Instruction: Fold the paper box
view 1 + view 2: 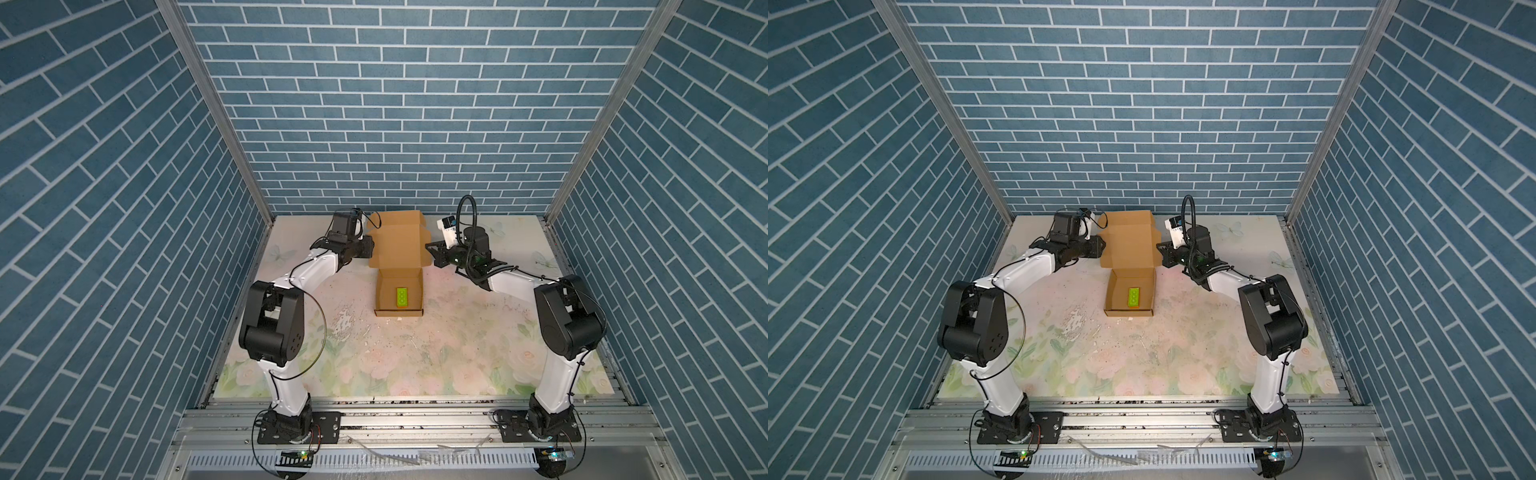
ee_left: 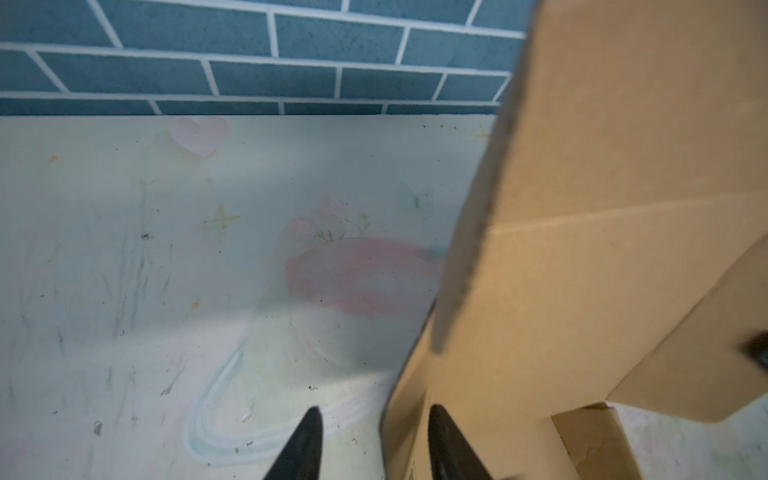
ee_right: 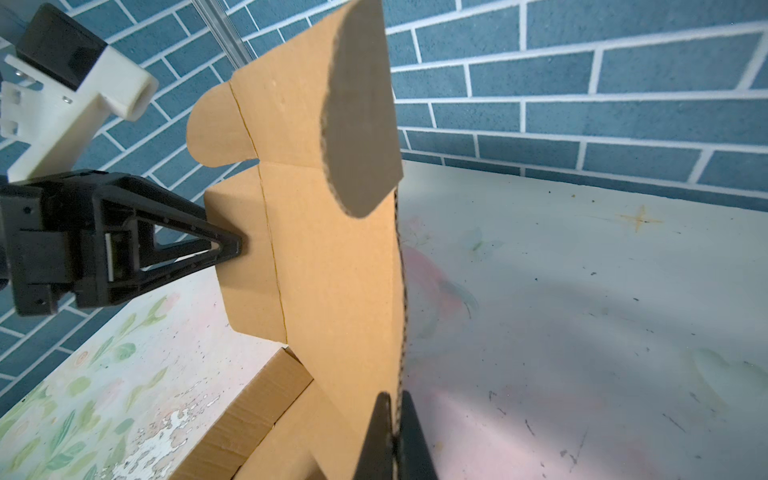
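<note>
Quick status, working from the front of the table (image 1: 415, 357) back. The nearest part of the paper box (image 1: 398, 312) is the tray, and that bit looks done to me. Its walls are up and square, and it sits flat around mid-table, a bit toward the back. A small green toy brick (image 1: 402, 298) is lying on the tray floor, so I'd guess it's meant to get shut in.

Behind the tray the lid (image 1: 399, 245) is standing up off the rear wall, not folded over yet. Both arms are on it, one per side. The right gripper (image 3: 395, 399) is pinched tight on the lid's right edge. In the right wrist view you can see the corrugated edge squeezed between its two fingers. The left gripper (image 2: 374, 409) is at the lid's left side flap (image 3: 245, 257). Its jaws are part-way apart, straddling the flap's edge with a clear gap between one finger and the card, so I wouldn't call that a grip. Further up, a rounded ear tab (image 3: 212, 124) is sticking out, not tucked.

I'd put it at roughly two-thirds there. What's left, as I read it, is to bend the side flaps in, swing the lid down over the tray, and tuck the front lip in. Past the lid it's just the blue brick wall (image 1: 395, 124).
</note>
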Robot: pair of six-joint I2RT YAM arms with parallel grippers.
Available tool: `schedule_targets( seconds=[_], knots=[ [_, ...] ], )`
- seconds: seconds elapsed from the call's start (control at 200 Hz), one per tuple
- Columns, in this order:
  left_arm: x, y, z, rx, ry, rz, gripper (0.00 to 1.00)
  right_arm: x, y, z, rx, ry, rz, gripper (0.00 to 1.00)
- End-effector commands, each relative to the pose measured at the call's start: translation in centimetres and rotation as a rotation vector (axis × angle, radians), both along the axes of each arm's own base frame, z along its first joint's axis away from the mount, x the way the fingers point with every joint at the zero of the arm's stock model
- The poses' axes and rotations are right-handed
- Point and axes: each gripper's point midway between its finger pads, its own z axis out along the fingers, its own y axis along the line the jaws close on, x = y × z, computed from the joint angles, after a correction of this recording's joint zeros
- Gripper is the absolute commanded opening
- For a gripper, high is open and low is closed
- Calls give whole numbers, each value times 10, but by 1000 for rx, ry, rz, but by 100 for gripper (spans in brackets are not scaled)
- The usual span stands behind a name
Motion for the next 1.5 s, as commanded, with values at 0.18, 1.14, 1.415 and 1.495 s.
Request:
schedule_targets(
  seconds=[0.18,1.14,1.415,1.495],
  knots=[
    [4,-9,8,-33,-45,-30,26,0,2,23,8,-71,22,0],
    [-10,-30,7,18,-85,-28,9,10,0,46,26,-96,-4,11],
    [-11,-28,12,11,-94,-9,9,13,2,56,23,-101,5,15],
    [-12,-29,13,4,-99,-4,9,14,1,56,18,-99,-4,14]
  ],
)
